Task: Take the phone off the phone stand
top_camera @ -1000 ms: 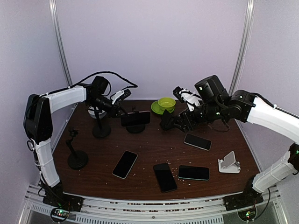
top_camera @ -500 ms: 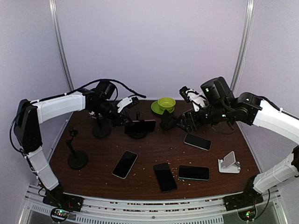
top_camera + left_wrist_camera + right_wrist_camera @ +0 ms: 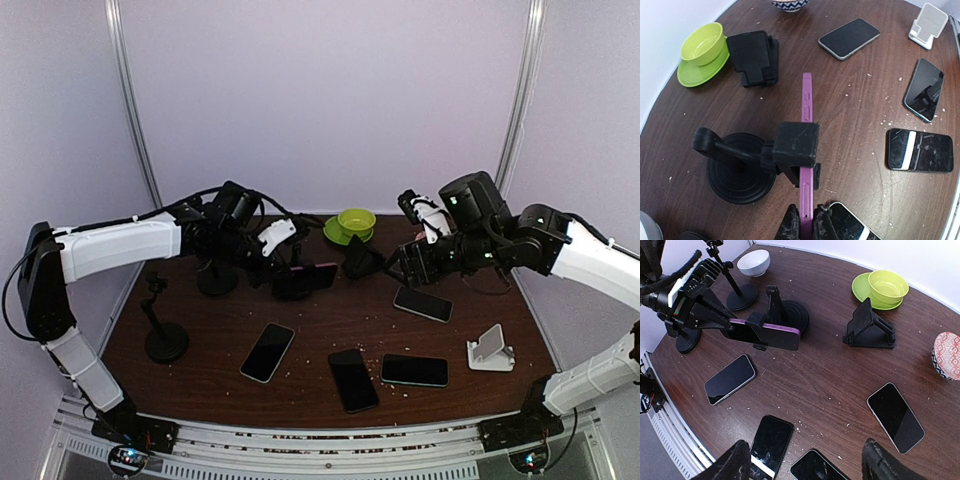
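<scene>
- Purple-edged, dark-screened phone (image 3: 305,280) stands on its long edge, with its long axis level and roughly left-right across the table.
- Wrist view: the free end points straight away from the left gripper (image 3: 806,220), toward the black folding wedge stand (image 3: 754,57).
- Left gripper is clamped on the phone's near end, one finger on each face.
- The phone sits in the clamp head of the black round-base phone stand (image 3: 740,175), mid-table toward the back left. It is not out yet.
- Right gripper (image 3: 807,465) has its fingers spread wide and holds nothing. It hovers right of the wedge stand, apart from the phone.
- Room: there is bare dark wooden table (image 3: 330,320) in front of the phone. A dark phone lying flat (image 3: 267,352) and others are nearer the front edge. The lime green bowl on its plate (image 3: 355,222) is at the back edge.
- Versus a second ago: the left arm has reached further right, and the phone has shifted right and toward the front. The right gripper has backed off slightly to the right.
</scene>
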`<action>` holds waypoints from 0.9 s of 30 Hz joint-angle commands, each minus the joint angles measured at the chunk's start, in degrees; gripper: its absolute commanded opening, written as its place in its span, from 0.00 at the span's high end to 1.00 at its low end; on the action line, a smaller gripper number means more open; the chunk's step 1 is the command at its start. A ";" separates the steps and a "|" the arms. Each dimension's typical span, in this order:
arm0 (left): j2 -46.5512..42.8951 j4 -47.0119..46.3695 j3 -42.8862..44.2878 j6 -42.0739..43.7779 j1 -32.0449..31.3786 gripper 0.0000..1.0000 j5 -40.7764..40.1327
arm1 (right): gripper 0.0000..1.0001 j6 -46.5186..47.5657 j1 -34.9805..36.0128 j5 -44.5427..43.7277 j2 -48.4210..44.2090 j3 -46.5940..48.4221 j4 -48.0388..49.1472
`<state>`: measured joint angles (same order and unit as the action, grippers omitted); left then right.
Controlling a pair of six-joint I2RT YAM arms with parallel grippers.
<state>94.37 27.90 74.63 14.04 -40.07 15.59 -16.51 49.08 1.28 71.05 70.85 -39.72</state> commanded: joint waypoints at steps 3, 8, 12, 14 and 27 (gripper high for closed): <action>-3.22 -7.07 0.37 -2.71 -1.55 1.00 -4.93 | 0.23 -0.48 -0.29 -2.20 -1.17 1.02 -2.04; -4.54 -7.41 -0.41 -2.18 -3.55 1.00 -6.19 | 0.23 -2.47 -0.26 -1.75 -1.14 1.11 -3.05; -4.66 -7.28 -0.80 -0.49 -5.85 1.00 -9.44 | 0.22 -4.07 -0.46 1.90 0.93 3.16 -5.95; -4.56 -7.31 -0.76 0.41 -7.24 1.00 -12.00 | 0.22 -4.26 -0.43 4.25 3.00 4.78 -8.10; -2.40 -6.17 1.60 2.75 -13.98 1.00 -20.02 | 0.22 -7.68 -1.26 14.98 14.00 11.61 -10.24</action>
<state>93.19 28.32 73.23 14.85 -52.58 0.01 -22.11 48.69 12.21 82.63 79.18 -48.75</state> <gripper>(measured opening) 0.068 0.781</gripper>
